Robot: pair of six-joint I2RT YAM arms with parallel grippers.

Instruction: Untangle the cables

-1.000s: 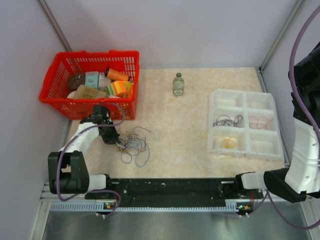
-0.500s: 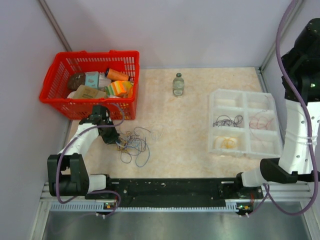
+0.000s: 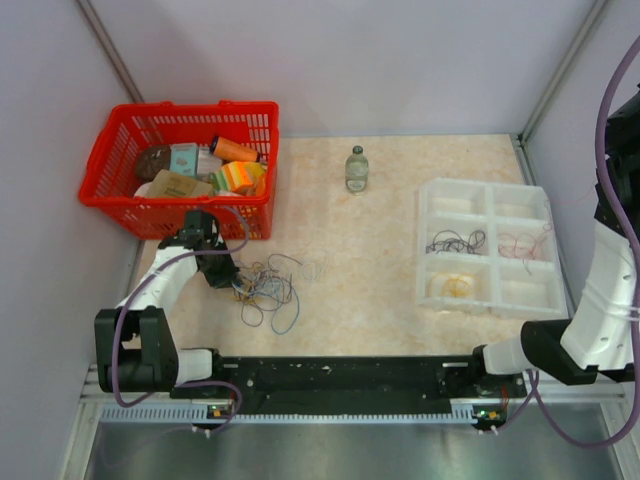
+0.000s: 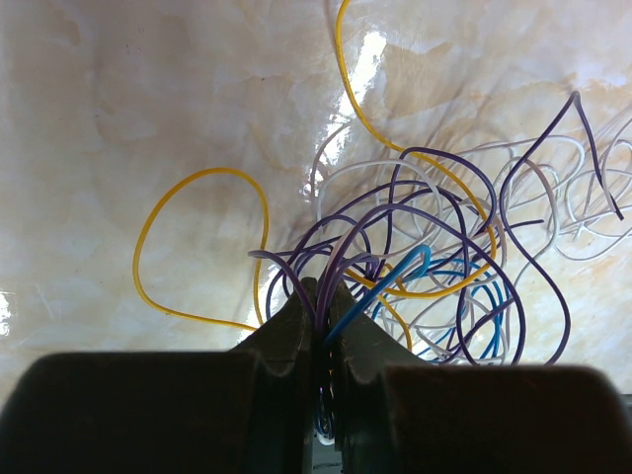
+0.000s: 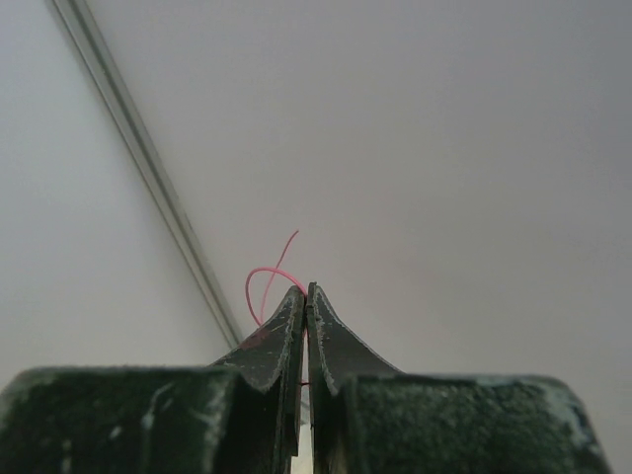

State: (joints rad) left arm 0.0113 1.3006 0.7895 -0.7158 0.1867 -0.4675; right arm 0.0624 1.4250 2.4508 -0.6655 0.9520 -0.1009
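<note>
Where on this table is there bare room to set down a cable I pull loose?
Bare marbled tabletop lies between the tangle of thin purple, blue and yellow cables and the white compartment tray, on the near side of the small glass bottle. Crowded: the left hand gripping the tangle beside the red plastic basket.

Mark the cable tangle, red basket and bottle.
cable tangle (image 3: 262, 287), top view, dense middle of the knot.
red basket (image 3: 200, 106), top view, far rim.
bottle (image 3: 357, 172), top view, its body.
</note>
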